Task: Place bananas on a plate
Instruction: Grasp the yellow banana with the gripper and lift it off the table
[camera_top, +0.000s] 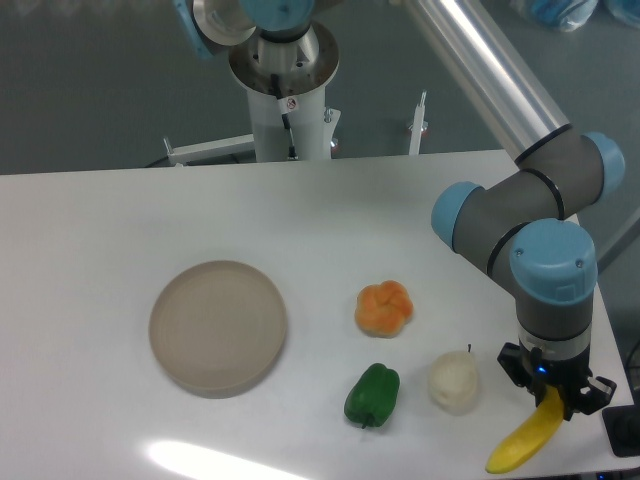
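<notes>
Where the white worktop (100, 220) meets its front right edge, the banana (525, 440) hangs tilted, its upper end clamped in the gripper (555, 398). Just left sit a pale fruit (454, 381), a green pepper (373, 394) and an orange fruit (384, 308). Well apart, beyond open surface, lies the plate (218, 327).

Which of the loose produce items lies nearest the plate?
The orange fruit; the green pepper and pale fruit sit farther from the plate.
</notes>
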